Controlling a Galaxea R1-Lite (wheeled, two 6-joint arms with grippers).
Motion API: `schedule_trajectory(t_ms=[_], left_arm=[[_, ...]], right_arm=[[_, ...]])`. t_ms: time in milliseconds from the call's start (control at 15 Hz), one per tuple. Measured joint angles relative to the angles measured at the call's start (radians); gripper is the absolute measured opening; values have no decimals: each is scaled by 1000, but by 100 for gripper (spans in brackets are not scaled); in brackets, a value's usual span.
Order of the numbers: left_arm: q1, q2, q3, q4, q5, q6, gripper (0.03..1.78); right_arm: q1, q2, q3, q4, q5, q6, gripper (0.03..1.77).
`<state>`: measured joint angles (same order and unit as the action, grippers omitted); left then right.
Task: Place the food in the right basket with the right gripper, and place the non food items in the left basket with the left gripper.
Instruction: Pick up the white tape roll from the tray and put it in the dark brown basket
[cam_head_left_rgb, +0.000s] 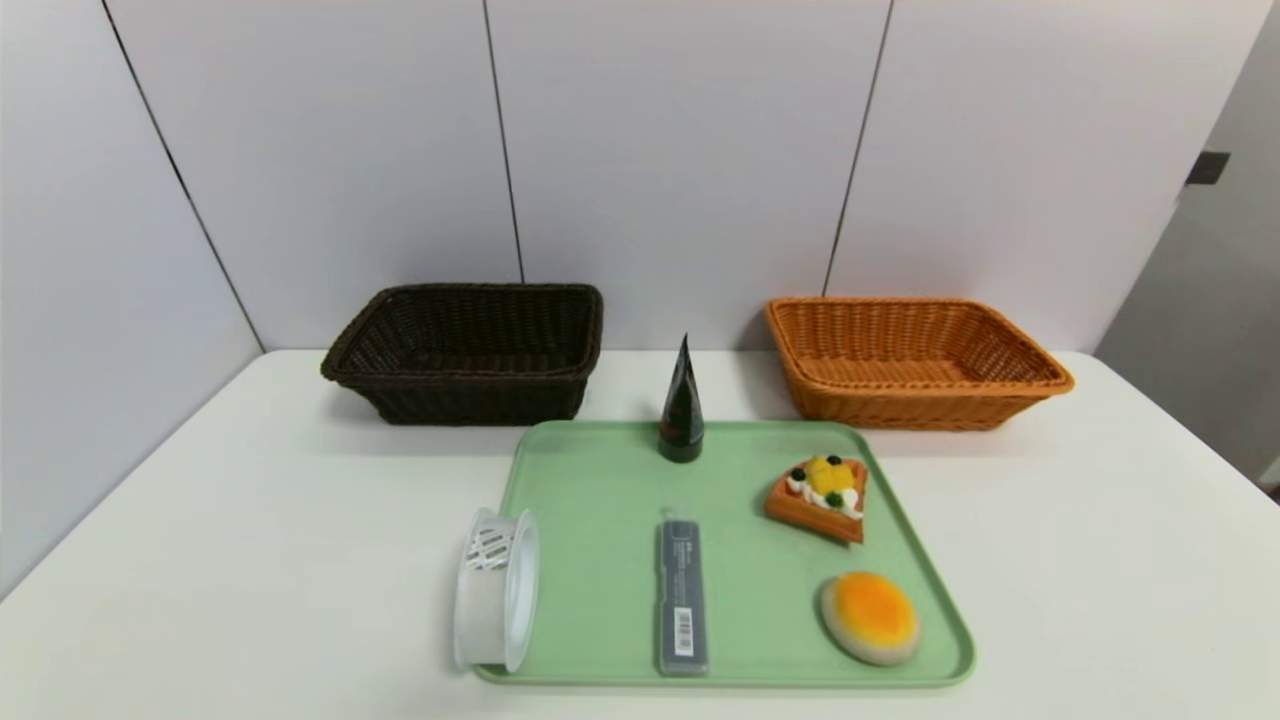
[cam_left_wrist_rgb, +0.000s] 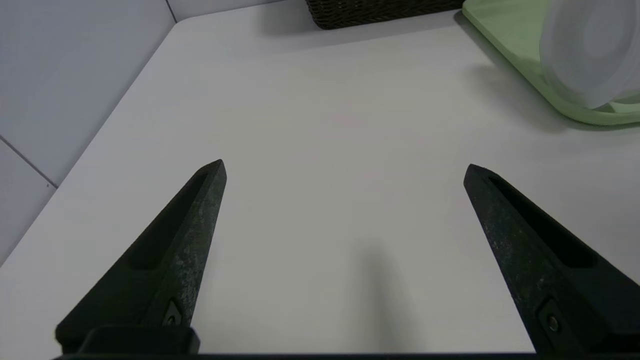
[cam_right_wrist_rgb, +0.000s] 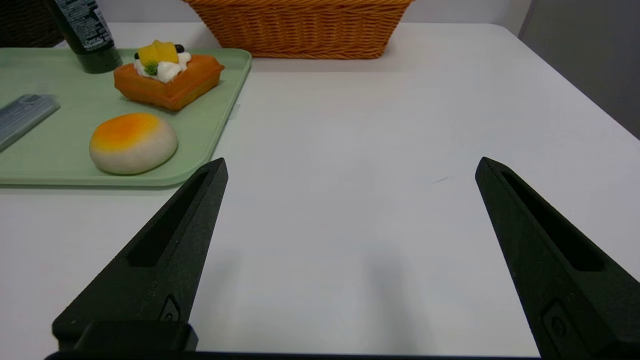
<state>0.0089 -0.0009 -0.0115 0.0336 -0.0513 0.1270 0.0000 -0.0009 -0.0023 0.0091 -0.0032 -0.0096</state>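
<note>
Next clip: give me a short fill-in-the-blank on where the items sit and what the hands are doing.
1. Both foods, the waffle slice and the bun, lie on the green ____.
2. The cone-shaped tube stands ____.
3. The dark brown basket and the orange basket hold ____.
4. The left hand and right hand are both ____, holding nothing.

Missing words: tray; upright; nothing; open

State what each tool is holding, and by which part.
Nothing is held. The left tool and right tool are both open over the bare white table.
</note>
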Motion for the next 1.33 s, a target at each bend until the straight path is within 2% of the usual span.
schedule_trajectory(t_ms=[200, 333, 600, 867, 1067, 1200, 1333], left_arm=[[0, 26, -106, 102, -18, 4, 169], [0, 117, -236, 161, -35, -7, 169], [0, 420, -604, 267, -64, -87, 169], [-8, 725, -921, 460, -77, -125, 169], [-44, 890, -1022, 523, -77, -147, 169], [-98, 966, -1052, 554, -71, -167, 169], [-173, 1019, -1095, 611, -60, -239, 169]], right_arm=[[0, 13, -39, 40, 21, -34, 171], [0, 65, -151, 98, 57, -32, 171], [-2, 382, -534, 248, 100, 15, 171], [28, 794, -1028, 462, 116, 101, 171], [133, 1086, -1369, 686, 95, 221, 171], [251, 1271, -1583, 841, 79, 345, 171], [363, 1430, -1745, 980, 69, 454, 171]])
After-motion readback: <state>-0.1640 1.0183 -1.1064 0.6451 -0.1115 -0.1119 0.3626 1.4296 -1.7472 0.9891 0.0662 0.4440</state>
